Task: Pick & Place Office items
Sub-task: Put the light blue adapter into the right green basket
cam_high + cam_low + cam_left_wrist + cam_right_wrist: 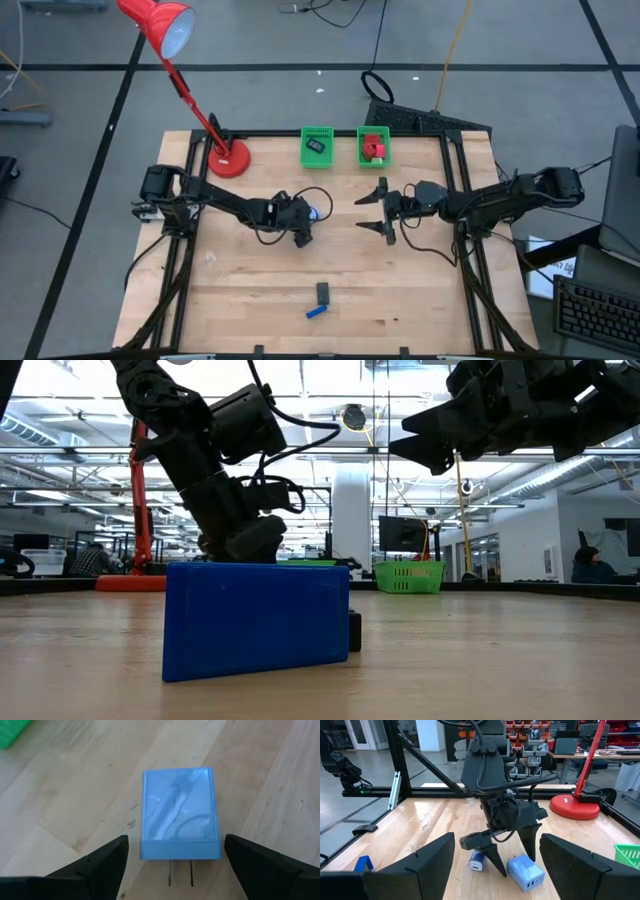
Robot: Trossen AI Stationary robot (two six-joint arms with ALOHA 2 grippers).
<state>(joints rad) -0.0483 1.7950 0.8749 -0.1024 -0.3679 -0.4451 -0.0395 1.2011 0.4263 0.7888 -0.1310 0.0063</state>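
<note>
A pale blue cube [180,812], a plug block with two metal prongs, lies flat on the wooden table [240,300], also seen as the cube [314,212] near the table's middle. My left gripper [175,870] is open and slants down over its prong end. One finger [102,862] stands on each side, clear of it. My right gripper [378,212] hangs open and level to the right of the cube, holding nothing. A dark blue oblong [318,312] and a black oblong [323,292] lie near the front edge.
Two green mesh baskets [317,146] [373,147] stand at the far edge, the right one holding red blocks. A red desk lamp [228,158] stands at the far left. A small white and blue piece [477,861] lies beside the cube.
</note>
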